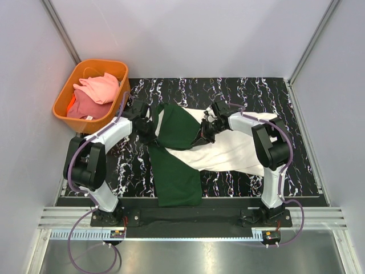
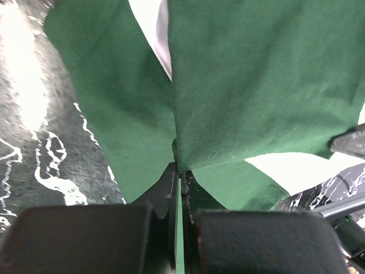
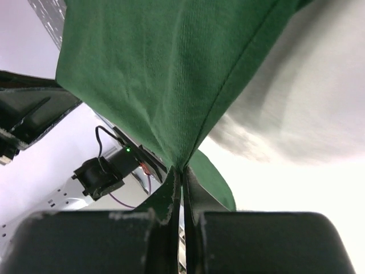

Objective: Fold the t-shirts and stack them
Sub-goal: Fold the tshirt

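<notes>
The cream t-shirt with dark green sleeves [image 1: 228,149] lies spread across the middle of the black marbled table. One green sleeve [image 1: 177,177] reaches the near edge. The other green sleeve [image 1: 181,127] is lifted between the grippers. My left gripper [image 1: 149,124] is shut on the green cloth [image 2: 251,85] at its left side. My right gripper [image 1: 206,132] is shut on the same green cloth [image 3: 165,74] at its right side. Pink and coral t-shirts [image 1: 98,90] lie bunched in the orange basket. The cartoon face and lettering are hidden.
The orange basket [image 1: 63,96] stands at the far left, on the table's corner. Grey walls close in the back and both sides. A metal rail [image 1: 188,220] runs along the near edge by the arm bases.
</notes>
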`<move>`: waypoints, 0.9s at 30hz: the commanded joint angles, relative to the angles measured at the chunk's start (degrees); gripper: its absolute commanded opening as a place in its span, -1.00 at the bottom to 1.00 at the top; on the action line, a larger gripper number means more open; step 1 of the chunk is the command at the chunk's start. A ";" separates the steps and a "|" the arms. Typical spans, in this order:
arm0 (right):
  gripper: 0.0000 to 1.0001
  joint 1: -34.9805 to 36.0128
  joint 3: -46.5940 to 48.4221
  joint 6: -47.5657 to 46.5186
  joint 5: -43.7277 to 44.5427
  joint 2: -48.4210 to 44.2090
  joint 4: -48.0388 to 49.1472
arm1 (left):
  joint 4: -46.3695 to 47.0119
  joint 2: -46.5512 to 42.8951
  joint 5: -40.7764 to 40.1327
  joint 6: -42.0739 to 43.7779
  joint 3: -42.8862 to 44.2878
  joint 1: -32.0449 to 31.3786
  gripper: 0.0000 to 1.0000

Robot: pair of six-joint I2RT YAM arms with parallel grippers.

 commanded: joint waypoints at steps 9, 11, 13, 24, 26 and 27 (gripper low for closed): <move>-1.00 -3.68 -1.48 -8.30 -0.72 -4.85 -7.58 | 0.65 -4.58 2.33 -3.07 -3.51 -5.41 -1.00; -0.99 -3.77 -1.22 -9.97 -0.29 -4.76 -8.46 | 0.65 -5.37 2.15 -3.33 -4.21 -6.03 -0.99; -0.98 -3.95 -0.95 -10.94 -0.02 -4.15 -9.60 | 0.56 -6.85 1.98 -3.33 -4.56 -6.03 -0.86; -0.15 -5.27 2.21 -14.90 3.58 -6.86 -16.37 | -2.96 -0.05 -4.97 0.80 14.31 0.81 0.20; 0.02 -6.23 2.56 -15.08 5.60 -9.05 -17.16 | -2.96 4.01 -4.44 1.06 18.97 1.79 0.20; 0.08 -6.67 2.74 -15.08 6.39 -9.76 -17.95 | -3.04 8.30 -4.26 1.06 23.86 2.75 0.20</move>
